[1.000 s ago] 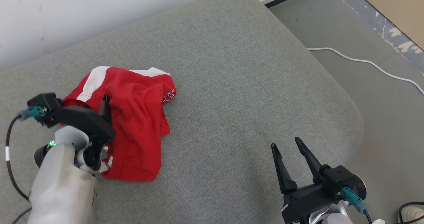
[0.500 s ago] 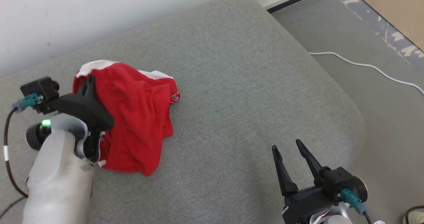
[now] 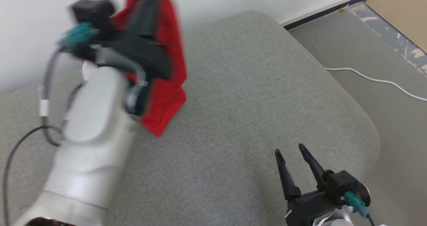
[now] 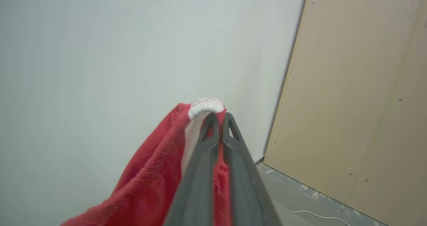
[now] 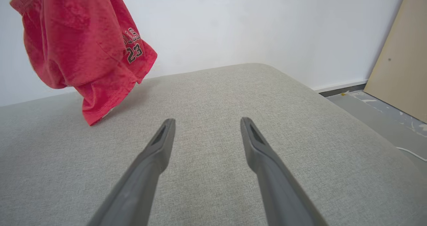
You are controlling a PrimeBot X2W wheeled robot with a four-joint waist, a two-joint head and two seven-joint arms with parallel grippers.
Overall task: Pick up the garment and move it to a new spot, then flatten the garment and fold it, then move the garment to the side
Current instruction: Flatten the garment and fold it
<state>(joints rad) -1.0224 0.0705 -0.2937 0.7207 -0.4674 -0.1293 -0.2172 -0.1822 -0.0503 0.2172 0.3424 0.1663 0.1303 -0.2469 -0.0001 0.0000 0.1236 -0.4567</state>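
White wall (image 4: 100, 52) backs the red garment (image 5: 80, 45) clamped in left end effector (image 4: 218, 117); right end effector (image 5: 206, 126) spread over cushion (image 5: 300, 126).

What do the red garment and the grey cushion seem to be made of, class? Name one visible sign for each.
The red garment: probably a soft cotton-like knit, matte; it drapes in loose folds, looks fuzzy, with a stitched hem. The grey cushion: apparently woven upholstery fabric, matte; fine flecked weave and softly rounded edges.
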